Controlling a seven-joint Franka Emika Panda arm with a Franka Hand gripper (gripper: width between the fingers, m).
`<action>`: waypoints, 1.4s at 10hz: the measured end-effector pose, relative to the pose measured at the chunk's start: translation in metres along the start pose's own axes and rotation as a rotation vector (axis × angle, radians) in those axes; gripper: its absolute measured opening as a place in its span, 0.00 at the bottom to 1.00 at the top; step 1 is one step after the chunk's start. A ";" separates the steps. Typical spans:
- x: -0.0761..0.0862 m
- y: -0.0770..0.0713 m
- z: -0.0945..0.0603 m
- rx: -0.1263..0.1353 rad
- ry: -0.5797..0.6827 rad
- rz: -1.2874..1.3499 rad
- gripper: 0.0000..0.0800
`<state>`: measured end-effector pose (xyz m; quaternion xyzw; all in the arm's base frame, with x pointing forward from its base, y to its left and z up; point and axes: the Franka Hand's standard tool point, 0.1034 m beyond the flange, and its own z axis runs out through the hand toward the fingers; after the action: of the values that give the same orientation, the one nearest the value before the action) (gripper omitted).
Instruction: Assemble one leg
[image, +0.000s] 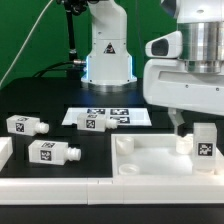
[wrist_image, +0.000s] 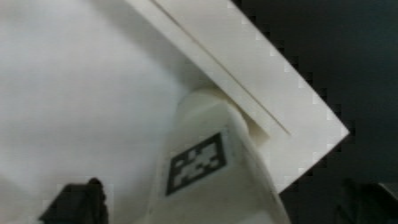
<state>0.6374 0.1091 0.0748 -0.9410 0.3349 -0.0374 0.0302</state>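
Note:
One leg (image: 205, 148) stands upright on the right corner of the large white tray-like part (image: 150, 160), tag facing front. My gripper (image: 199, 138) hangs over it with its jaws either side. One dark finger (image: 183, 136) stands apart from the leg. In the wrist view the leg (wrist_image: 222, 165) lies between the fingers (wrist_image: 75, 203). One finger has a gap to it and the other has one too. The gripper (wrist_image: 219, 208) is open. Two more legs (image: 27, 125) (image: 53, 153) lie on the table at the exterior view's left.
The marker board (image: 125, 116) lies in the middle behind the tray part, with another leg (image: 94, 122) lying at its left end. The robot base (image: 108, 55) stands behind. A white block edge (image: 5, 152) shows at the far left.

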 end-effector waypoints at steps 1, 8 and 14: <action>-0.001 0.003 0.006 -0.021 0.008 -0.226 0.81; -0.007 0.006 0.017 -0.035 0.010 -0.138 0.35; -0.012 -0.003 0.018 -0.031 0.016 0.446 0.35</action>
<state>0.6319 0.1196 0.0563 -0.8437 0.5354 -0.0322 0.0203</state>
